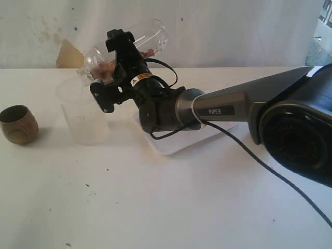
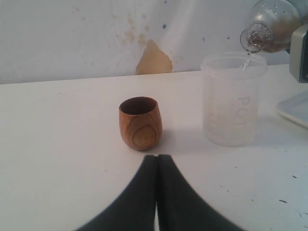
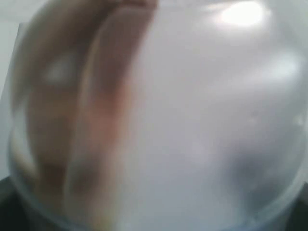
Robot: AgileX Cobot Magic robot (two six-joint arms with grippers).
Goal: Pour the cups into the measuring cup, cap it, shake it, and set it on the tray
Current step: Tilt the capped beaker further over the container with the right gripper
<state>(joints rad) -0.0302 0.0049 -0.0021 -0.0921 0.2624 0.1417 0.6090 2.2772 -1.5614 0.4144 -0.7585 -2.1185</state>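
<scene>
A white table is carrying two cups and a tray.
In the exterior view the table (image 1: 155, 207) is bearing a small round-bellied wooden cup (image 1: 18, 124), sitting upright at the left. A frosted translucent plastic cup (image 1: 83, 116) is standing upright beside it, apart from it. A shallow white tray (image 1: 176, 146) is lying flat further right, and small dark specks are dotting the bare surface.

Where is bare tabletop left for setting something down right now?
Open: the whole near side of the table, and the gap between wooden cup and frosted cup. Crowded: around the tray, under the right arm holding the clear container.
</scene>
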